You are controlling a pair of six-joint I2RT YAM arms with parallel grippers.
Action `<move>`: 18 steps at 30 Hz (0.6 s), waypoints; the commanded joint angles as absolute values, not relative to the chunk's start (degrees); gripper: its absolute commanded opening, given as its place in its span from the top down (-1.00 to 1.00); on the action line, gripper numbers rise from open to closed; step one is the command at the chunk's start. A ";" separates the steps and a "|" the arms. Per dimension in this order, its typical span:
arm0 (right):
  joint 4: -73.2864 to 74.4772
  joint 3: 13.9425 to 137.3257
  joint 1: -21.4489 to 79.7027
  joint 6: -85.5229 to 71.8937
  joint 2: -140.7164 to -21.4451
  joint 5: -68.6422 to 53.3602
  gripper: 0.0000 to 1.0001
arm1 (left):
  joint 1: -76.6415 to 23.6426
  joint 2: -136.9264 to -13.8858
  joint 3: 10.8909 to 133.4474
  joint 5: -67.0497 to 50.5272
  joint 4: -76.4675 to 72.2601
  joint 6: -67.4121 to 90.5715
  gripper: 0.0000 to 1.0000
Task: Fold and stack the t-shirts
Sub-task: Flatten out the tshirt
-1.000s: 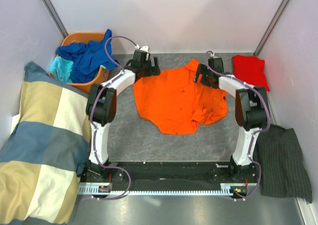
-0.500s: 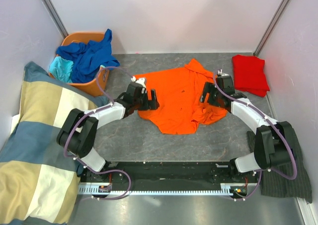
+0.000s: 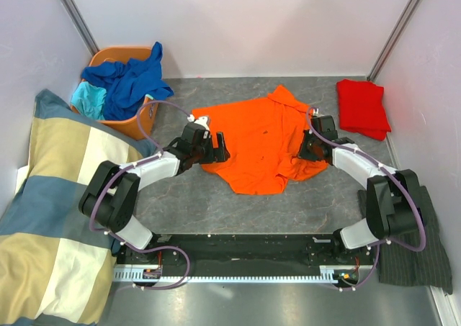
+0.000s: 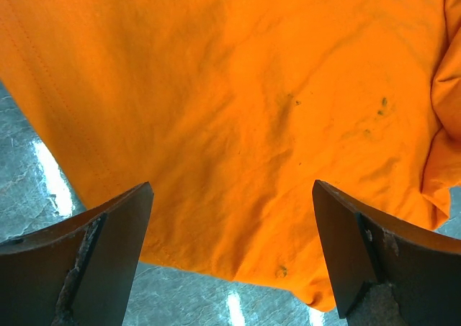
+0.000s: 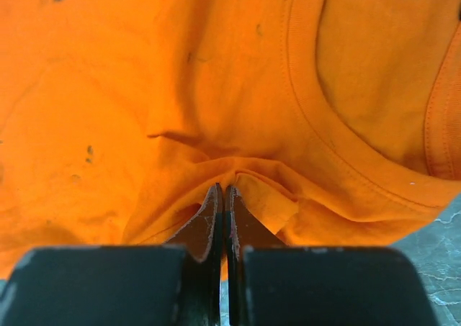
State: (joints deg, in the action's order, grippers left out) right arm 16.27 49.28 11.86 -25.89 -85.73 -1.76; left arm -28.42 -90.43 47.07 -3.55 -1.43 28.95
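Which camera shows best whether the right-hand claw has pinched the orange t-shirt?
The right wrist view: the right gripper has its fingers shut on a puckered fold of the orange t-shirt. The top view shows it at the shirt's edge, too small to judge. The left wrist view misses it, showing the open left gripper.

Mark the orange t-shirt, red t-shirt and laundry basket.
orange t-shirt (image 3: 256,142), top external view, middle of the body
red t-shirt (image 3: 362,106), top external view, centre of the folded cloth
laundry basket (image 3: 115,51), top external view, far rim
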 commanded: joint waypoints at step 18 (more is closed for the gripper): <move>27.06 63.45 18.45 -17.85 -72.42 -26.63 1.00 | -28.74 -89.47 46.85 -4.57 -2.99 32.43 -1.00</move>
